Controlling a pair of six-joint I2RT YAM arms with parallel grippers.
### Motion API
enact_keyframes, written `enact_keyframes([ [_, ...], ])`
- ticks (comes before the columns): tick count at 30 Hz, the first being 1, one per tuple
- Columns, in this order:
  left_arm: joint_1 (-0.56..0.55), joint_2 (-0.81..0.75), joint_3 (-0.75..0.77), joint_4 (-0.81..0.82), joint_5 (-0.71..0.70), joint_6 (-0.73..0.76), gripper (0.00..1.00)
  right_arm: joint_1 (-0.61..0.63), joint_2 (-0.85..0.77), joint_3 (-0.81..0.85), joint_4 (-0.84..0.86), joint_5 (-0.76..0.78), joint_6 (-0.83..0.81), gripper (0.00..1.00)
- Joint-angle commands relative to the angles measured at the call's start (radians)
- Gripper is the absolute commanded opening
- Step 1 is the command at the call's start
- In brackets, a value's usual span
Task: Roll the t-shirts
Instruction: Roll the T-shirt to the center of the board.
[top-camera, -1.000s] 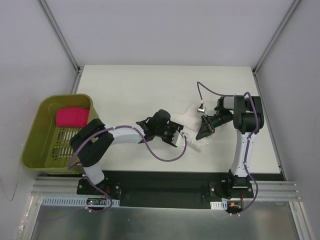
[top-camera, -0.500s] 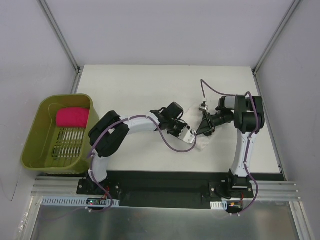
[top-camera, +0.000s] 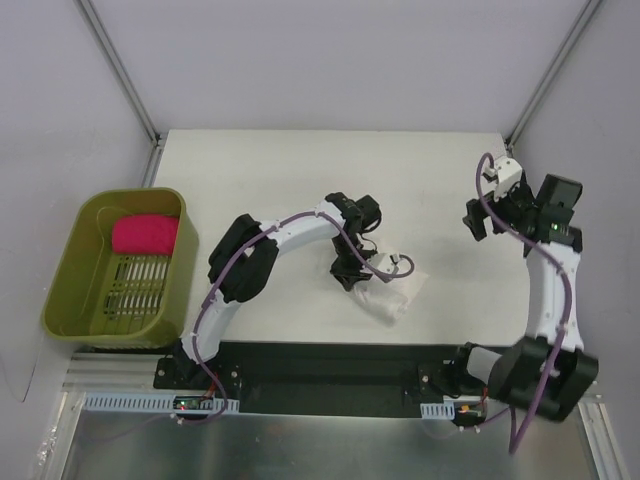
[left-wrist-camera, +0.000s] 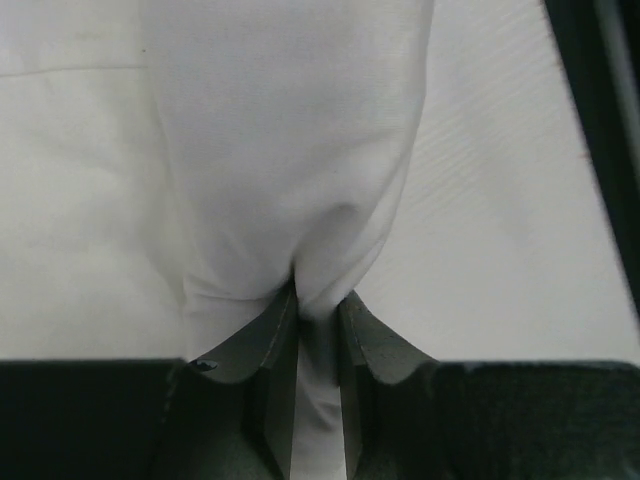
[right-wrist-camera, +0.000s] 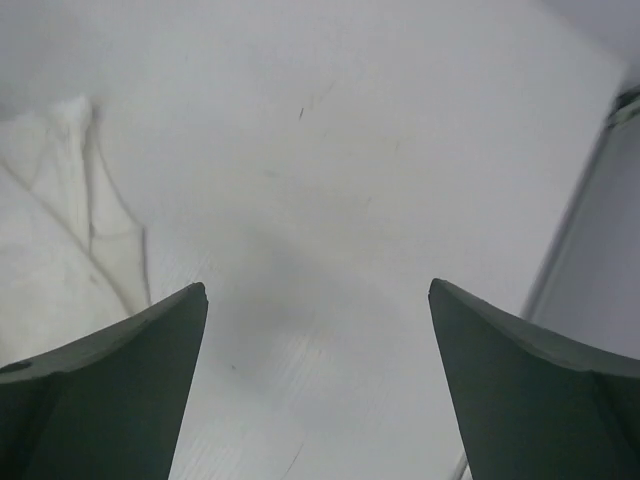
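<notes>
Top external view: the left arm (top-camera: 290, 225) is stretched from its base in a long arch toward the white t-shirt (top-camera: 397, 290), and its wrist is bent steeply down onto the shirt's left edge. In the left wrist view the left tool (left-wrist-camera: 318, 305) is seen clenched on a pinched fold of the white cloth, which bulges away beyond the fingers (left-wrist-camera: 262, 345).

The right arm (top-camera: 545, 290) is folded back and raised to the right of the t-shirt, well apart from it. The right tool (right-wrist-camera: 316, 288) is spread wide with nothing between its fingers, and bare bench (top-camera: 280, 170) is seen beneath it.

The pink bundle (top-camera: 145, 234) is seen lying in the green basket (top-camera: 62, 290), far to the left of the white t-shirt.

In the top view the left fingertips are seen at the left edge of the shirt. The white t-shirt is crumpled into a lump, so sleeves and front cannot be told apart. It is cut off at the left edge of the right wrist view.
</notes>
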Motion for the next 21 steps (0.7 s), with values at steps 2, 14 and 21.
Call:
enact_keyframes([
  [2, 0.002, 0.073, 0.069, -0.3, 0.139, -0.189, 0.16, 0.093, -0.116, 0.03, 0.079, 0.001, 0.176, 0.96],
  [14, 0.133, 0.109, 0.081, -0.113, 0.248, -0.73, 0.14, 0.308, -0.583, -0.279, 0.006, 0.176, -0.184, 0.96],
  [21, 0.133, 0.141, 0.165, -0.109, 0.271, -0.751, 0.2, 0.503, -0.584, -0.402, -0.377, -0.005, -0.397, 0.99],
])
